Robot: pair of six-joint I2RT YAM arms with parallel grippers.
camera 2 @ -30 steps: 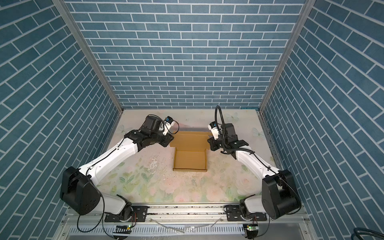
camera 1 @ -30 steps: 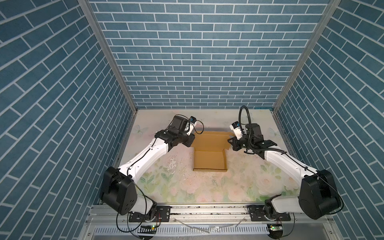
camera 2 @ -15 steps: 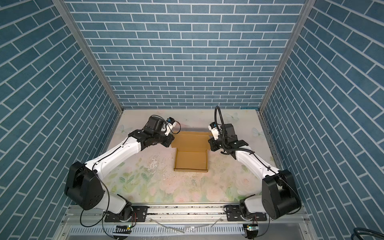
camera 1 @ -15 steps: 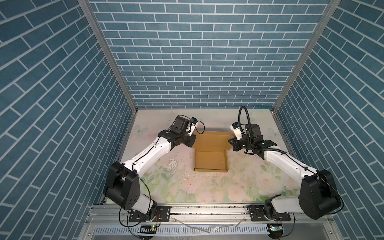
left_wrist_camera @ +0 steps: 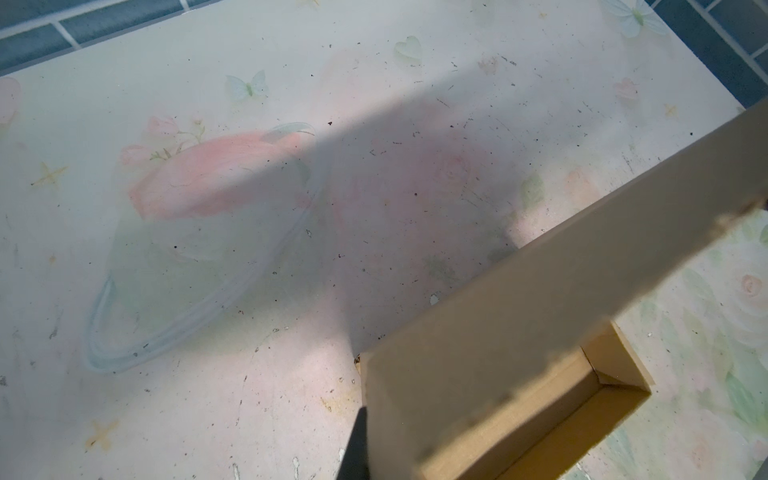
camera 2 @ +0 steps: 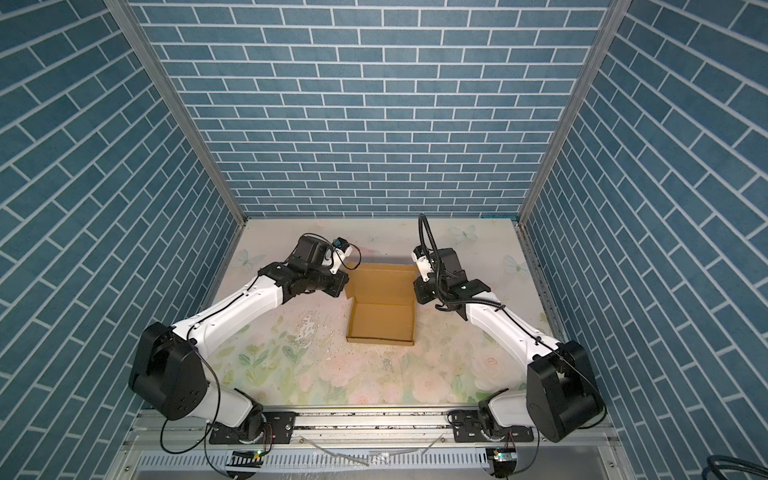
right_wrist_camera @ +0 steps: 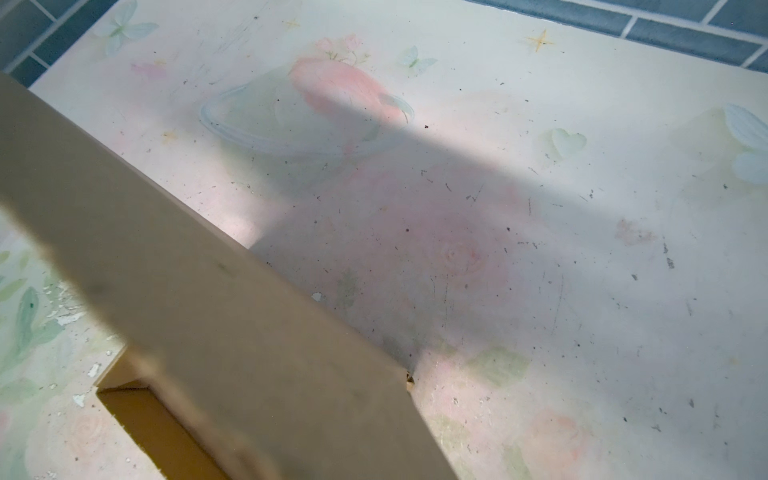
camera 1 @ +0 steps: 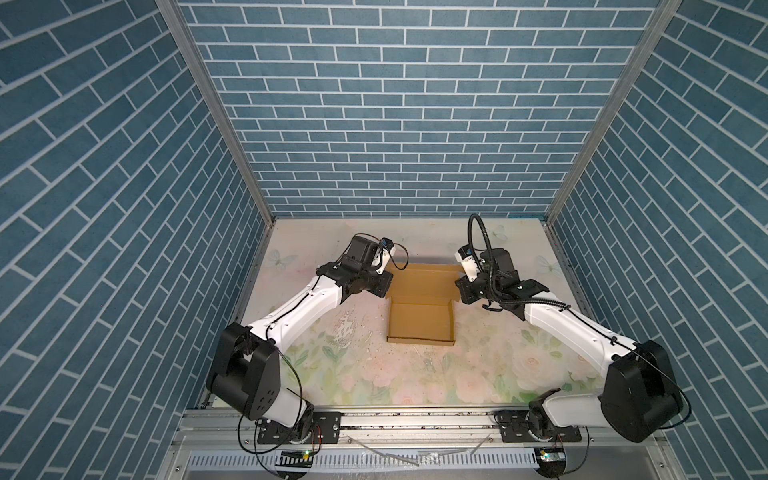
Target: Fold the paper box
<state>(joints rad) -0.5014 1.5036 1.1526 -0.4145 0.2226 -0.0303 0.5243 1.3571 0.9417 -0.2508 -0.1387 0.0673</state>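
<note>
The paper box (camera 1: 419, 328) is seen in both top views near the middle of the floral table (camera 1: 415, 382), slightly toward the far side. It is partly formed: a shallow tray (camera 2: 382, 322) of plain brown cardboard lies flat on the table with its low walls standing, and the lid (camera 1: 422, 280) is hinged along the tray's far edge and stands raised, tilted back away from the arm bases. The left gripper (camera 1: 385, 286) is placed at the lid's left edge and the right gripper (camera 1: 460, 291) at its right edge, so the lid lies between them. Both sets of jaws are pressed together, each pinching the cardboard at its own side of the lid. The fingertips themselves are not made out in the top views. In the left wrist view the box (left_wrist_camera: 519, 332) fills the near corner as a blurred brown panel, with an open corner of the tray visible beyond it. In the right wrist view the same cardboard (right_wrist_camera: 208, 291) crosses the frame as a broad band. The table surface is scuffed and speckled with small flakes.
</note>
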